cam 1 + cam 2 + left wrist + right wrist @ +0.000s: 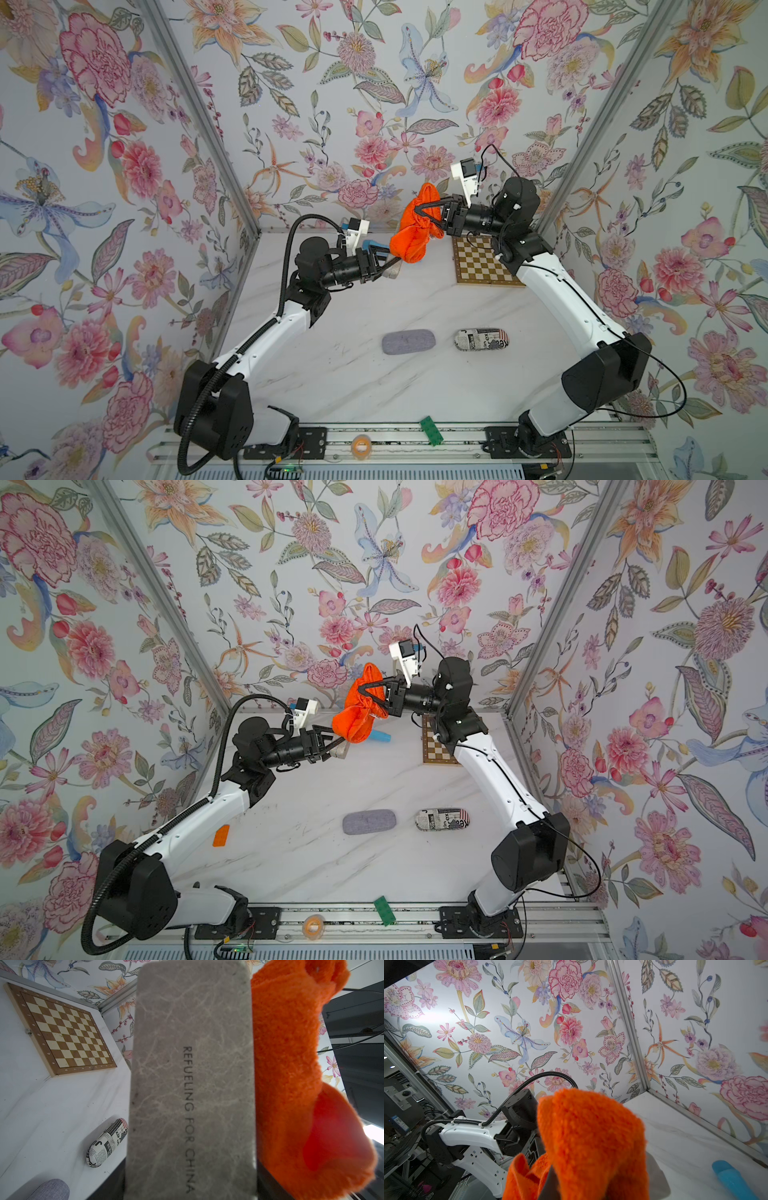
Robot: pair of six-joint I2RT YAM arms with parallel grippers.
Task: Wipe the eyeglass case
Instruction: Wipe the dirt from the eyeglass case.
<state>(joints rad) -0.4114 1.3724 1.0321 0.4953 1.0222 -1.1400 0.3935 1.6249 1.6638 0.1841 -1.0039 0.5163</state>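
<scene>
Left pincer [393, 262], part-spread, clamps the grey-beige rectangular eyeglass case [191, 1084] — held above the white marble worktop [374, 386]. Right pincer [422, 210], pressed together, pinches a fluffy orange cloth [411, 243] — it lies against the case's edge.

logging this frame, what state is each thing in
left gripper, shut on beige case, lifted off table
right gripper, shut on orange cloth
orange cloth, bunched, hanging against beige case
grey case, closed, lying on table
newsprint case, closed, lying on table
chessboard, flat on table

Both arms raised, wrists converging. Left gripper [391, 259] jaws partly apart, gripping; right gripper [419, 209] jaws pinched tight.
</scene>
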